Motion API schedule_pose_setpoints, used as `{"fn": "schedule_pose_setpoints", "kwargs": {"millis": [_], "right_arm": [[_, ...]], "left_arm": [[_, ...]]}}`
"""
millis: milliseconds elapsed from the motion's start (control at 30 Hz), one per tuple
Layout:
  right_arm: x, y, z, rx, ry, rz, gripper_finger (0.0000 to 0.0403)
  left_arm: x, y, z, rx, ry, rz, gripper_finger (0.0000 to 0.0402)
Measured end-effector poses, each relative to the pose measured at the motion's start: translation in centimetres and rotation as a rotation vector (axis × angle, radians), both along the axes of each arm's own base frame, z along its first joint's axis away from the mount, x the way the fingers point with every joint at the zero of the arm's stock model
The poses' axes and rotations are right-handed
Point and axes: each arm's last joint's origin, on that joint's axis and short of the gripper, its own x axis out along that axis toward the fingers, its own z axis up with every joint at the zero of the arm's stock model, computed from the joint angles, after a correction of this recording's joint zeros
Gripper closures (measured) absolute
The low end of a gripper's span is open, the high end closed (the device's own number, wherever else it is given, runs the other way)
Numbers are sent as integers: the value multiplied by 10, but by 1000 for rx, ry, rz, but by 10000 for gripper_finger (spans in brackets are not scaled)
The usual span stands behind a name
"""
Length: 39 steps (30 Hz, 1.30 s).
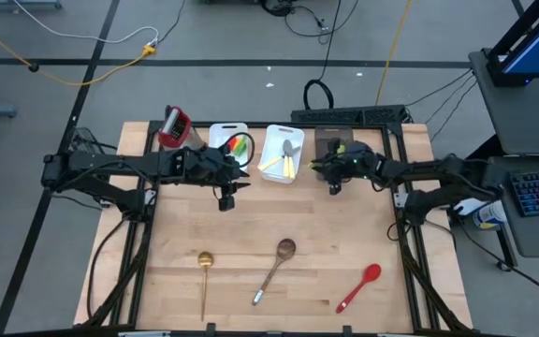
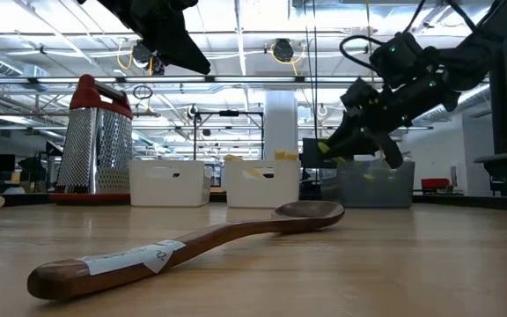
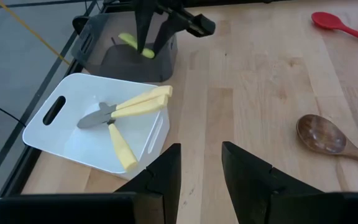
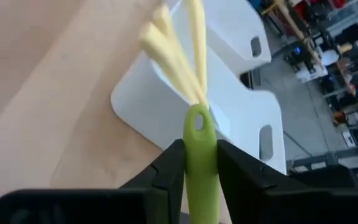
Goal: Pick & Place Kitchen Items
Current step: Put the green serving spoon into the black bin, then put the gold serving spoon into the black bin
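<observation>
My right gripper [image 1: 330, 174] is shut on a green spatula [image 4: 199, 163] over the grey bin [image 1: 329, 148] at the back of the table. My left gripper [image 3: 201, 167] is open and empty, above the table in front of the two white bins. The middle white bin [image 3: 86, 146] holds cream-handled utensils [image 3: 132, 106]. The far-left white bin [image 1: 229, 140] holds small coloured pieces. A gold ladle [image 1: 204, 271], a brown wooden spoon [image 1: 274, 265] and a red spoon [image 1: 358, 286] lie flat on the near half of the table. My right gripper pinches the green spatula's handle [image 4: 199, 149] between its two fingers. The handle runs along the fingers, and its end with the hole [image 4: 197, 121] sticks out past the fingertips. The fingers slant downward toward the grey bin. The spatula's blade is hidden behind the gripper.
A metal grater with a red handle [image 1: 173, 127] stands at the back left, beside the white bins. The wooden table [image 1: 279, 220] has open room between the bins and the loose utensils. Black frame rails run along both table sides.
</observation>
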Motion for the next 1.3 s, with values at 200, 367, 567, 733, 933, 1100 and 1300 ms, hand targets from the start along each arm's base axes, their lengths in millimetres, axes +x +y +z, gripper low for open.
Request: {"fn": "schedule_pose_setpoints", "kwargs": {"millis": [200,367,567,733,933,1100,1300], "right_arm": [[1,-4,2,57,-64,-55,307],[1,-4,6,56,-91,-54,287],[1,-3,6,84,-105,-65,249],[8,5,14,90,-186,-32,222],[17,27,26,73,-281,67,214],[20,46,35,138,-346,131,221],[24,62,34,153,-340,195,219]], "left_arm": [[0,0,0,-4,0,2,282],[0,0,0,-6,-1,5,282],[0,0,0,-6,0,4,282],[0,0,0,-44,-7,31,282],[-1,0,-1,-194,-27,139,282],[-9,-6,-11,-382,79,292,282],[-23,-29,-24,-501,213,530,282]]}}
